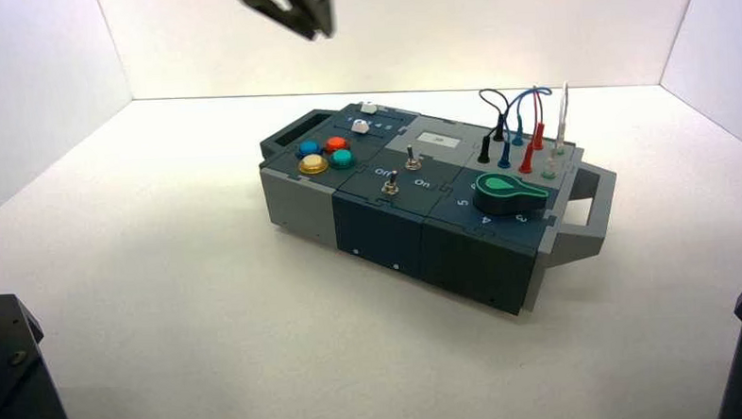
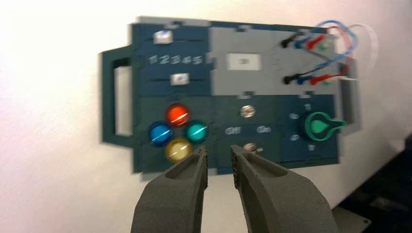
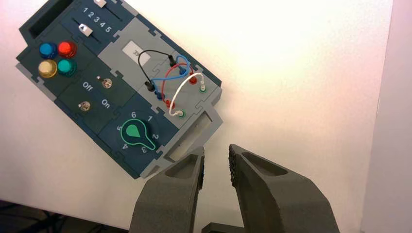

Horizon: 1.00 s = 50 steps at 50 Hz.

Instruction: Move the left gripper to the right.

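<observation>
- The white table [image 1: 162, 275] carries the box [image 1: 425, 235], which stands turned at an angle, a grey handle at each end
- The box's top is split into dark blue and grey panels, with a small pale window [image 2: 244, 61] in the grey panel at mid rear
- The left gripper [image 1: 294, 10] hangs high in the air above and behind the box's left end, well apart from it; in the left wrist view [image 2: 218, 158] its two dark fingers stand slightly parted with nothing between them
- The right gripper [image 3: 216, 160] shows in its own wrist view beyond the box's right handle, above bare table, fingers a little apart and empty
- The green knob [image 1: 508, 192] sits at the right front, ringed by numerals
- Looping black, blue, red and white wires [image 1: 524, 118] plug into sockets at the right rear
- Four round buttons [image 1: 324, 153], blue, red, yellow and teal, cluster at the left
- Two metal toggle switches [image 1: 401, 168] stand mid-box between "Off" and "On"
- Two white sliders [image 2: 171, 57] flank a row marked 1 to 5
</observation>
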### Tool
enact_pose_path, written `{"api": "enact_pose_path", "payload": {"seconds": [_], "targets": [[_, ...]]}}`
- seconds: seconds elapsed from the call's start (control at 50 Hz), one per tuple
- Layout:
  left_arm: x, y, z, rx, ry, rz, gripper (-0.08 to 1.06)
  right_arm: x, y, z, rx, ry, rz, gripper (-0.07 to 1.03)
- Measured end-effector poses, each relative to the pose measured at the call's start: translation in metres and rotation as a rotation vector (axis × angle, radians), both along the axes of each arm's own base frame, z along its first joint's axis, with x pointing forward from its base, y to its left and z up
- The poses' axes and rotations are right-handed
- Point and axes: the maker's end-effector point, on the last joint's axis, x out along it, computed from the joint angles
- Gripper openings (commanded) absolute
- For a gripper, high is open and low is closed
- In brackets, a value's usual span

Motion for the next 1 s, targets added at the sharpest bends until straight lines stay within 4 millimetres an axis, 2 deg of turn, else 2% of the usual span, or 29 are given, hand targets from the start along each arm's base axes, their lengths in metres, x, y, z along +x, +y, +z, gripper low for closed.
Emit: {"api": "enact_pose_path", "payload": {"seconds": [0.3,0.56,0.84,1.0], "targets": [[0.004,-0.047,-0.004,-0.021,0.028,-0.062,0.29,-0.002,-0.001,-0.002,-0.005,0.013,-0.003,0.3],[0.001,-0.098,-0.003,-0.054,0.042,-0.132,0.29,-0.002,-0.001,-0.003,-0.004,0.008,0.001,0.3],[-0.009,-0.121,0.004,-0.086,0.041,-0.156,0.29,0.0,0.0,-0.002,0.002,-0.003,0.0,0.3],[-0.018,-0.132,0.002,-0.084,0.04,-0.188,0.29,0.0,0.0,-0.002,0.007,-0.014,0.0,0.3]]}}
